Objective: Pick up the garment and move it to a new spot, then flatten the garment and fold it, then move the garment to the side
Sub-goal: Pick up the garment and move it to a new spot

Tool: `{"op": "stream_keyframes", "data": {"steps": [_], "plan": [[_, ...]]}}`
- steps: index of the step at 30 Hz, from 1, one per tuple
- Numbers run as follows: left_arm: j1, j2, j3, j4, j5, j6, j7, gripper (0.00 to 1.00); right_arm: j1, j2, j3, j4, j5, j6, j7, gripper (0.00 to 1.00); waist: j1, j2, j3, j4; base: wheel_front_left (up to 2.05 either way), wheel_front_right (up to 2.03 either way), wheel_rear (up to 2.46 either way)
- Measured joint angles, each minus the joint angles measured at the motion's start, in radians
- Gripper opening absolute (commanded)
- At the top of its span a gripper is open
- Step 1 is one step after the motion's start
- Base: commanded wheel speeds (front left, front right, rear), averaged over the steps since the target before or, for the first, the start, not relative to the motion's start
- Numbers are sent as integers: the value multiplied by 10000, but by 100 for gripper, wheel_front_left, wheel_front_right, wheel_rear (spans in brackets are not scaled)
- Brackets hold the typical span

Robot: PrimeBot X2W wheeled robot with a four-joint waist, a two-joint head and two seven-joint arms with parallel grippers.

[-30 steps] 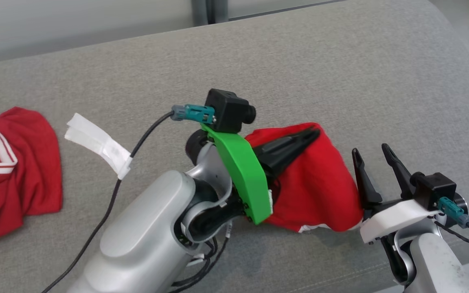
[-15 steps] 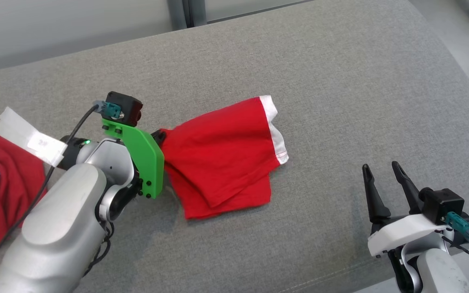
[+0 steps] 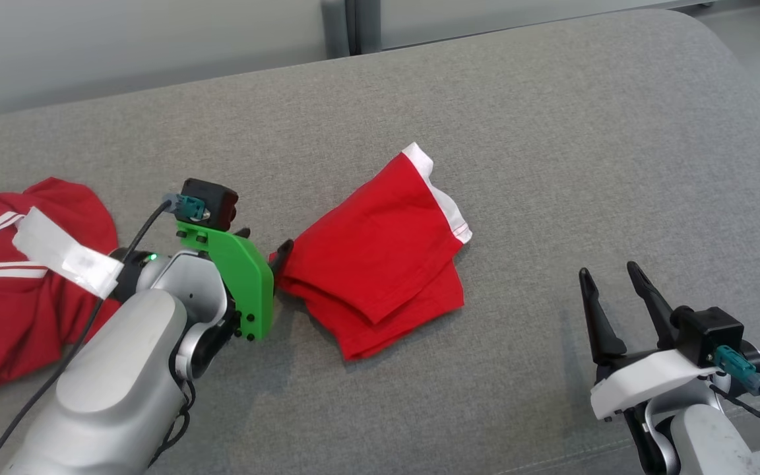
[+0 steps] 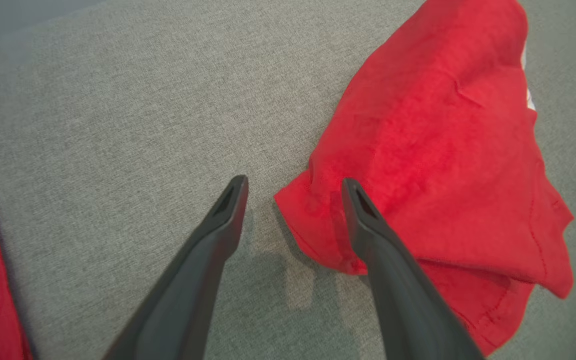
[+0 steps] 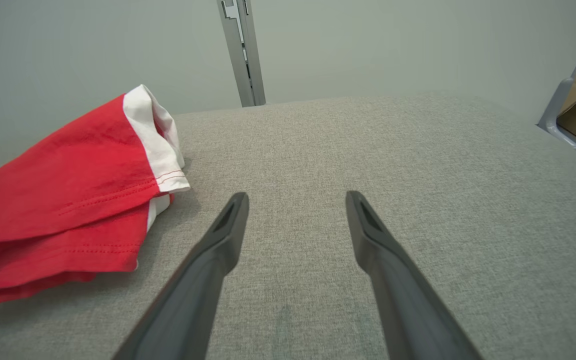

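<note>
Red folded garment lies mid-way across the grey cushion; our left gripper stands wide at its left corner, one finger perhaps brushing cloth, holding nothing; our right gripper gapes empty near the front edge

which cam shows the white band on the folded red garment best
The right wrist view: the white band is close, sharp, stitching visible. The head view shows it small, edging the folded red garment; the left wrist view catches a sliver.
</note>
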Motion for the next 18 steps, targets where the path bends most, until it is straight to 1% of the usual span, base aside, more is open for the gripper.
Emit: {"op": "stream_keyframes", "data": {"steps": [2, 6, 8, 12, 18], "plan": [[8, -12, 107, -242, 276, 121, -525, 100, -22, -6, 165, -144, -13, 17, 0, 100, 0, 0, -33, 113, 0, 0, 0], [12, -13, 652, -984, 884, 397, -2071, 100, -314, 0, 568, -174, 0, 123, 0, 100, 0, 0, -82, 290, 0, 0, 0], [55, -75, 930, -1423, 938, 431, -2667, 100, -510, 8, 639, -113, 81, 173, 0, 100, 0, 0, -82, 355, 0, 0, 0], [770, -378, 1043, -1877, 1060, 499, -3450, 100, -737, -6, 700, 612, 242, 173, 0, 100, 0, 0, -62, 536, 0, 0, 0], [1755, -441, 1290, -2364, 1436, 589, -4660, 100, -1114, -2, 754, 1689, 704, 176, 31, 100, 0, 0, -31, 954, 0, 0, 0]]}}
